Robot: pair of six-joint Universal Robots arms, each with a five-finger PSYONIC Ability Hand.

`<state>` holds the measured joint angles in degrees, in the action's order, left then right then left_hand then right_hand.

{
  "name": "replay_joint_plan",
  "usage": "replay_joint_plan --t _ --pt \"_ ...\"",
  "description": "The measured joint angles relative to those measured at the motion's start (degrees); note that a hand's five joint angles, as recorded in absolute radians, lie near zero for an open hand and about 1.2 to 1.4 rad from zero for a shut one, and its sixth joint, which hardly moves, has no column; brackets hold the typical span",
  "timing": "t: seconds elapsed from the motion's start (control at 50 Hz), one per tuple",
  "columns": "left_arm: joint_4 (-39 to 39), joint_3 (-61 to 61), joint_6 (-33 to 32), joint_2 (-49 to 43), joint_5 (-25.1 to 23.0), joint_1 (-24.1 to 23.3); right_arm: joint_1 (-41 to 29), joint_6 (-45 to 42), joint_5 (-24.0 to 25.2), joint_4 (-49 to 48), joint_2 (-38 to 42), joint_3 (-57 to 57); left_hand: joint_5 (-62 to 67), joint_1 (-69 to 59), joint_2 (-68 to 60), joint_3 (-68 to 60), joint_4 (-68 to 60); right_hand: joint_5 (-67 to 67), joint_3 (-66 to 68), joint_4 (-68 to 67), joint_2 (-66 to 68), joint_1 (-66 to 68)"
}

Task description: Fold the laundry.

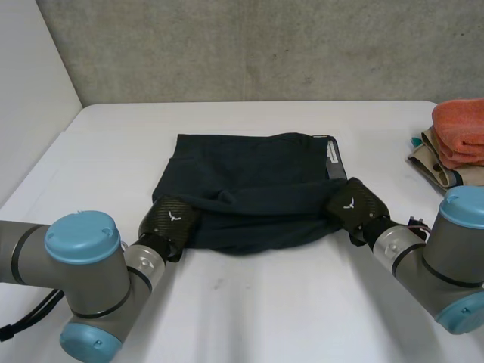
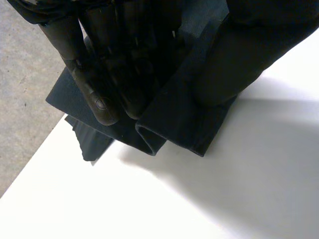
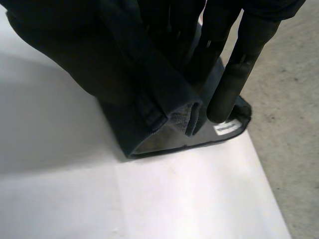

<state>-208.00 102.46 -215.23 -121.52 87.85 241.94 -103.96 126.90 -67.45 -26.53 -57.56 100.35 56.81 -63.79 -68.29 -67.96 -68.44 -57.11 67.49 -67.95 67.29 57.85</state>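
Dark cloth looks half folded, mid tabletop; left hand and right hand each pinch a near corner. More folds to do.

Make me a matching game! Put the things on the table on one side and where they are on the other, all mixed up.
Things:
1. dark garment
2. orange towel
3. left robot hand
4. right robot hand

Places:
A. at the right edge of the table
B. gripping the garment's near right corner
C. in the middle of the table
D. gripping the garment's near left corner

Pairs: 1-C, 2-A, 3-D, 4-B
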Motion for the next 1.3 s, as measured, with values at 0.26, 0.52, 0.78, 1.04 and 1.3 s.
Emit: replay_joint_plan --t 0.26,0.52,0.78,1.04,1.3 --pt "7.80 4.58 0.91 16.26 0.09 -0.79 -1.41 2.79 -5.66 9.12 -9.88 1.04 0.00 0.00 -0.07 -0.11 -0.08 -0.56 0.35 -0.45 0.00 1.01" --pt "46.35 4.32 1.94 35.11 -1.01 -2.83 4.27 -2.54 -4.26 58.95 -28.97 -1.56 0.00 0.00 -0.07 -0.11 -0.12 -0.56 0.58 -0.54 0.00 1.01" --pt "22.43 -5.90 1.45 25.09 -1.53 -3.00 5.11 10.98 -2.98 47.64 -23.67 -10.66 0.56 -1.38 -0.24 -0.16 -0.32 -0.92 0.58 -0.66 0.00 0.93" --pt "1.88 -34.45 1.32 -9.49 -1.68 -2.53 1.63 14.35 -18.44 28.84 -5.43 -19.97 0.56 -1.39 -0.33 -0.17 -0.33 -1.19 0.58 -0.67 0.00 0.93" --pt "-1.87 -63.89 1.65 -35.06 -4.90 -2.27 -3.15 12.80 -29.73 17.37 13.70 -36.04 -30.32 33.39 32.69 32.15 31.78 48.64 -48.72 48.98 -49.69 -42.05"
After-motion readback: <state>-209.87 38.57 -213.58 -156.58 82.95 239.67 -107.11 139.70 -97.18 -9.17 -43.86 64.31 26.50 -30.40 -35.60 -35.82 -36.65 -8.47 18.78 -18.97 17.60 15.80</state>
